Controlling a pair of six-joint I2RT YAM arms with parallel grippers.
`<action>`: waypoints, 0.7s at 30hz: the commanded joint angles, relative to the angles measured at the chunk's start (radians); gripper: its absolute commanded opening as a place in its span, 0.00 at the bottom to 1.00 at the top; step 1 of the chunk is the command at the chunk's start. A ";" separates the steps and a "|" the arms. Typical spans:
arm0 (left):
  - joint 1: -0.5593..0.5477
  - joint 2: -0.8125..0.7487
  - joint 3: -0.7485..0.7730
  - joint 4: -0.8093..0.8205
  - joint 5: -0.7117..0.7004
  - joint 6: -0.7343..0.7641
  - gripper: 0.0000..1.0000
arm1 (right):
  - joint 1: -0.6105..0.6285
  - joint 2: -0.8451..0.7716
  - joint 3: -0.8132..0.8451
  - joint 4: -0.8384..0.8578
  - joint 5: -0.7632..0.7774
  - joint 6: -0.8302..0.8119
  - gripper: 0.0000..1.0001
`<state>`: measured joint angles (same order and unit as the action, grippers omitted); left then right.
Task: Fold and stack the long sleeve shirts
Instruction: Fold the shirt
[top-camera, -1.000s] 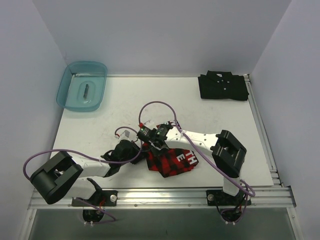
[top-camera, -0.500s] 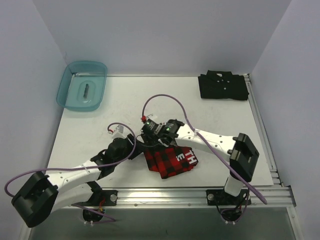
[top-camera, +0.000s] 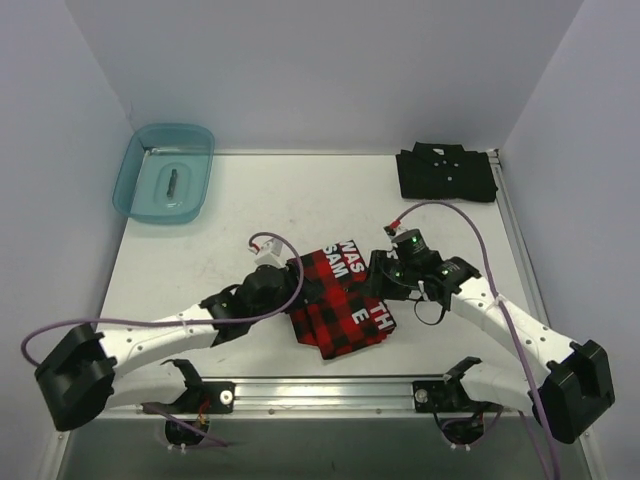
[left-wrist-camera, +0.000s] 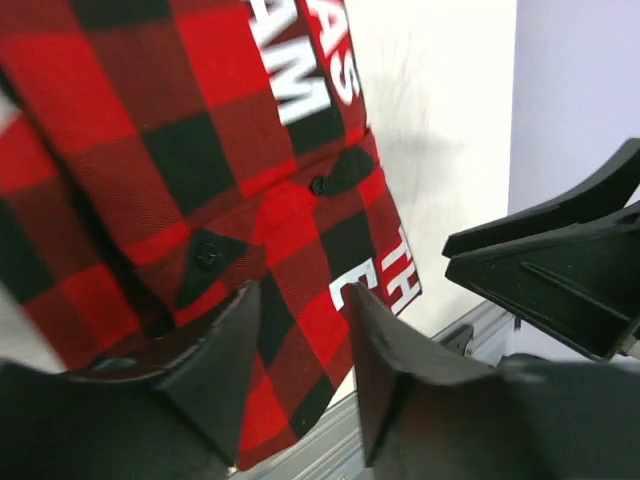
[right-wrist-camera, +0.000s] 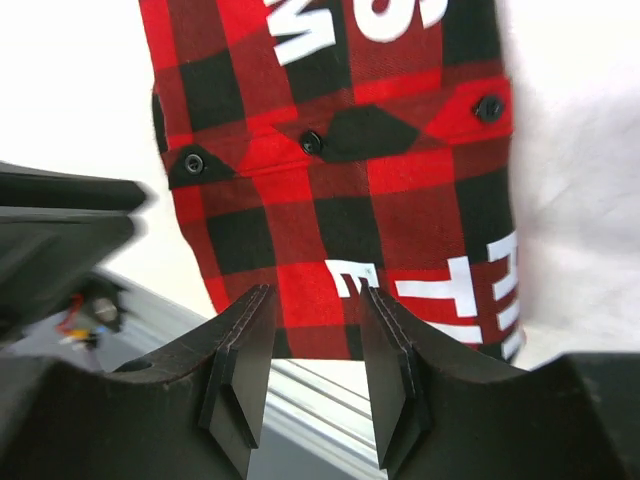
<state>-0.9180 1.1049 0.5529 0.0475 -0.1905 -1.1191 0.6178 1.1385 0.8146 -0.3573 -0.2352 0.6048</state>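
The red-and-black plaid shirt (top-camera: 335, 305) lies folded on the table (top-camera: 250, 200), near the middle of its near edge, with white block letters (top-camera: 350, 258) showing on top. The left gripper (top-camera: 296, 285) hangs at the shirt's left edge. Its fingers (left-wrist-camera: 215, 370) stand apart with nothing between them, and plaid cloth and a strip of the metal rail show through the gap. The right gripper (top-camera: 376, 282) hangs at the shirt's right edge. Its fingers (right-wrist-camera: 240, 370) are also spread and empty above a row of dark buttons (right-wrist-camera: 312, 142). The black shirt (top-camera: 445, 172) sits folded in the far right corner, well apart from both arms. A teal bin (top-camera: 125, 185) stands in the far left corner, with a small dark object (top-camera: 172, 182) inside it.
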 joint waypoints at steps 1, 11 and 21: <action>-0.028 0.145 0.025 0.176 0.083 -0.025 0.47 | -0.099 -0.054 -0.118 0.215 -0.254 0.088 0.39; 0.005 0.303 -0.159 0.333 0.083 -0.127 0.25 | -0.303 0.015 -0.466 0.511 -0.466 0.168 0.33; 0.051 0.282 -0.117 0.313 0.158 -0.032 0.34 | -0.337 -0.078 -0.410 0.287 -0.428 0.056 0.31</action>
<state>-0.8612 1.4063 0.3885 0.3698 -0.0547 -1.2102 0.2874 1.1198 0.3386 0.0204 -0.6613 0.7113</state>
